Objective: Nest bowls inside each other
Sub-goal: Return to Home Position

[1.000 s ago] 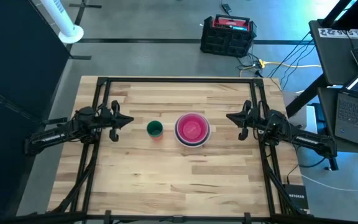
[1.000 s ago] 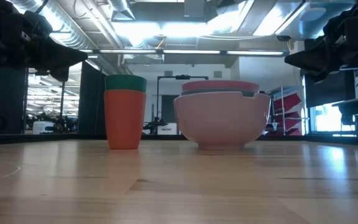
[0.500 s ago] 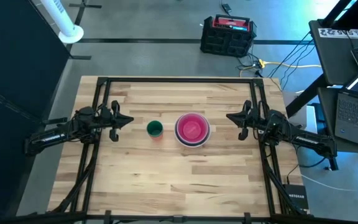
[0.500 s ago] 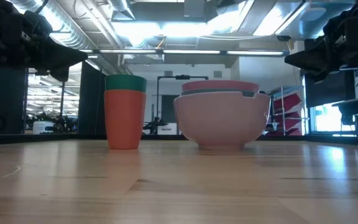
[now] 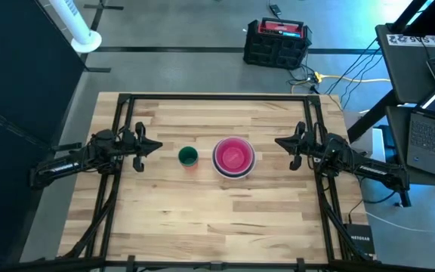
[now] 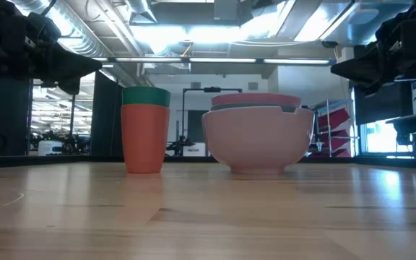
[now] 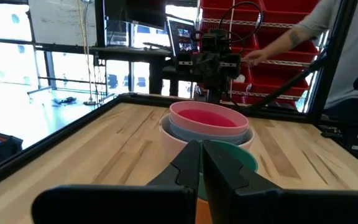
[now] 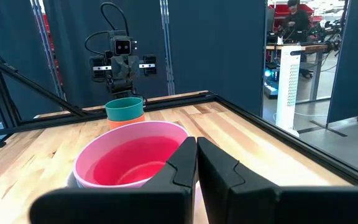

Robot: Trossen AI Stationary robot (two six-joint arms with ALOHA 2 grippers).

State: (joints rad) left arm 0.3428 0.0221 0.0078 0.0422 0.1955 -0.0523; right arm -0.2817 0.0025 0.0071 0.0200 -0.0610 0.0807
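Observation:
The bowls (image 5: 234, 156) stand nested in one stack at the table's middle, resting on the base of the pale pink outer bowl (image 6: 258, 141), with the magenta bowl (image 8: 129, 158) innermost and on top. Left of the stack stands a green cup (image 5: 188, 156) set inside a red cup (image 6: 145, 137). My left gripper (image 5: 157, 146) is shut and hangs level above the table's left side, left of the cups. My right gripper (image 5: 279, 140) is shut and hangs level above the right side, right of the stack. Neither touches anything.
Black frame rails (image 5: 119, 128) run along the table's left, right and far sides. Bare wood lies in front of and behind the stack. A person's arm (image 7: 291, 40) shows in the room beyond the table. Laptops (image 5: 429, 128) sit on a desk off the right edge.

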